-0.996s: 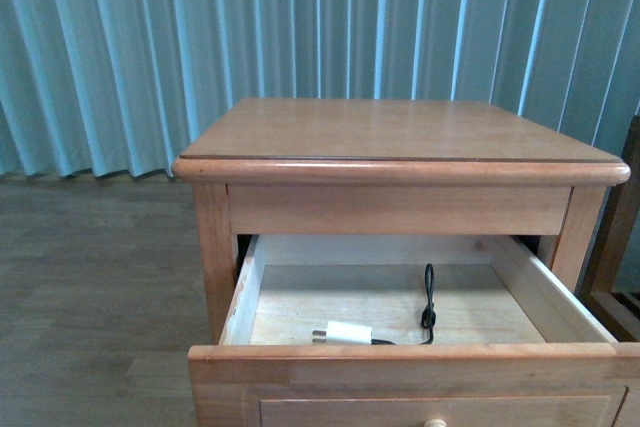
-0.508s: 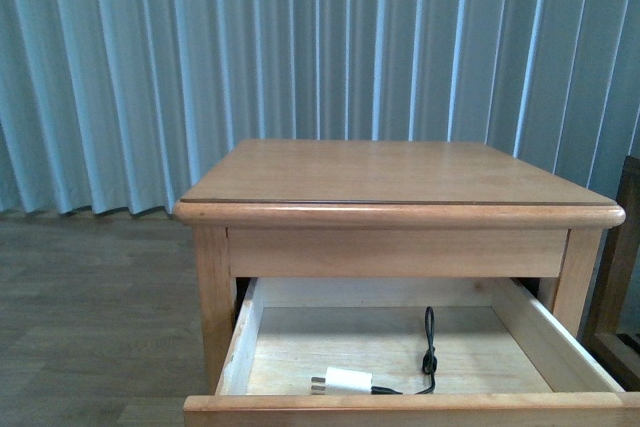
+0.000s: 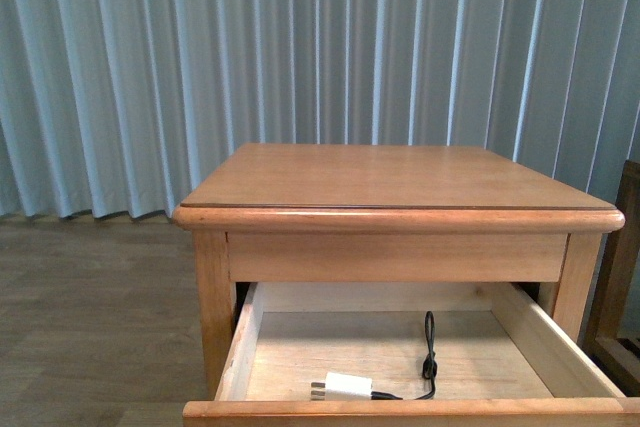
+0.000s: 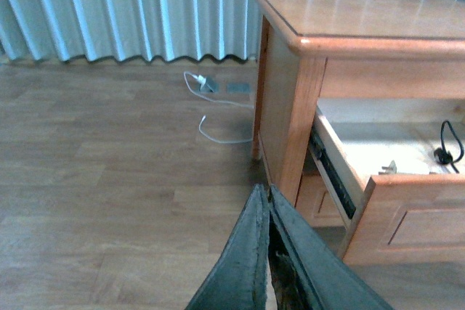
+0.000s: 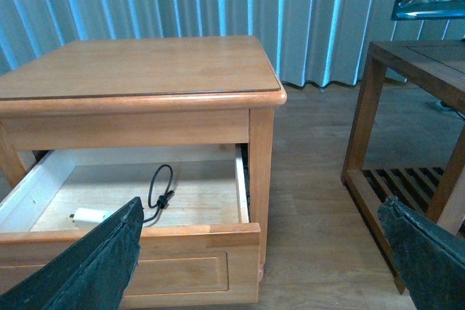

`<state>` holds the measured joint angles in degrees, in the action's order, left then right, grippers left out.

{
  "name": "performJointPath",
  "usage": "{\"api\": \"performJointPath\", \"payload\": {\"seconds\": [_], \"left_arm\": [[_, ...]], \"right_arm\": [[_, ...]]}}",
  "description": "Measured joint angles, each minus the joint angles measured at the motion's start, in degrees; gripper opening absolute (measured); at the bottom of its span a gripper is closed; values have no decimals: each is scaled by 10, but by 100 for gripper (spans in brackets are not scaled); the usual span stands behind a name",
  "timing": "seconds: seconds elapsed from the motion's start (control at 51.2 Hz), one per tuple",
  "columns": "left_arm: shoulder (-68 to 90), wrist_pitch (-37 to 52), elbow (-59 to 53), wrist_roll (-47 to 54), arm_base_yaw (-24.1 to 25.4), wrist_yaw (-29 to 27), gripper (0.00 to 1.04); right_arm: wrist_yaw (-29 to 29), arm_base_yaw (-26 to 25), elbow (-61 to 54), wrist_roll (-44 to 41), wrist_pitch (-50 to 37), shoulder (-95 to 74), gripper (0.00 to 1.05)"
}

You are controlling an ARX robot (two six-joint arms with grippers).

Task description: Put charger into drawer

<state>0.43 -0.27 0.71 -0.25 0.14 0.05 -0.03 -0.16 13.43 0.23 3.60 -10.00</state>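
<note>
The drawer (image 3: 400, 409) of the honey-coloured nightstand stands pulled out, showing its pale wood floor. Inside lies the charger (image 3: 346, 385), a white plug block near the front wall, its thin black cable (image 3: 429, 345) looped behind it. The charger (image 5: 90, 215) and drawer (image 5: 131, 237) also show in the right wrist view, the drawer (image 4: 407, 194) in the left wrist view. My left gripper (image 4: 266, 212) hangs shut and empty over the floor, beside the nightstand's corner leg. My right gripper (image 5: 265, 252) is wide open and empty, in front of the drawer's outer corner. Neither arm shows in the front view.
The nightstand top (image 3: 390, 179) is bare. Pleated curtains (image 3: 300, 47) hang behind. A dark wooden side table (image 5: 407, 107) with a slatted lower shelf stands beside the nightstand. A white cable and adapter (image 4: 207, 85) lie on the wooden floor near the curtain.
The front view has tilted upward: the nightstand sits lower in the picture and the drawer front has dropped out of view. The charger has not moved in the drawer.
</note>
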Motion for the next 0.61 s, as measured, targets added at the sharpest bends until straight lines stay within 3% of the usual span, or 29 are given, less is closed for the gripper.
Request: {"api": "performJointPath", "payload": {"seconds": [0.43, 0.488, 0.547, 0.605], "left_arm": [[-3, 0, 0, -1, 0, 0, 5], [-3, 0, 0, 0, 0, 0, 16], [-3, 0, 0, 0, 0, 0, 27], [-3, 0, 0, 0, 0, 0, 38]], "right_arm": [[0, 0, 0, 0, 0, 0, 97], [8, 3, 0, -5, 3, -1, 97], [73, 27, 15, -34, 54, -15, 97], [102, 51, 29, -48, 105, -42, 97]]}}
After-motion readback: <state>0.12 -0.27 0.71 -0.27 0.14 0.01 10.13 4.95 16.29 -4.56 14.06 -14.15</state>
